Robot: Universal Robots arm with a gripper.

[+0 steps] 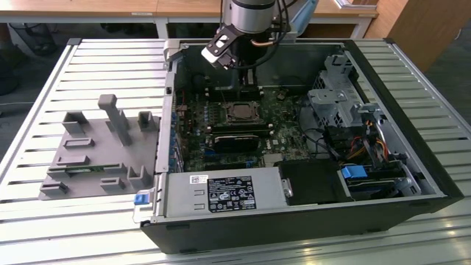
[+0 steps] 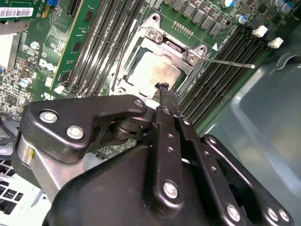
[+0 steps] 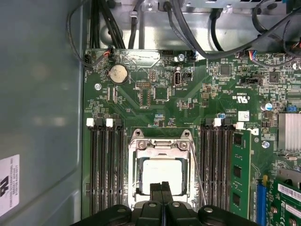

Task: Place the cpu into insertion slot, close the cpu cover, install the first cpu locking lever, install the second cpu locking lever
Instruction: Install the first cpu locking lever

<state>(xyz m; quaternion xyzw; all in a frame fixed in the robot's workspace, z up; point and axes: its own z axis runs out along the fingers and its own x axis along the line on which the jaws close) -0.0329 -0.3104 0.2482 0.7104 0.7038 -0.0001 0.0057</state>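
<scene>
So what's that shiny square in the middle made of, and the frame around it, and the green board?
The cpu looks like dull silver-tan metal, with a soft glare. The cpu cover seems to be bright bare steel, shiny with glinting screws. The green board is probably lacquered fiberglass, but that's hard to be sure of.

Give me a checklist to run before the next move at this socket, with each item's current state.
1. Cover down flat: ok.
2. Chip lying square in the cover's window: ok.
3. Side lever latched: not ok, it juts out free.
4. Fingers shut and empty: ok.
5. Fingers touching the cover: cannot tell.
</scene>
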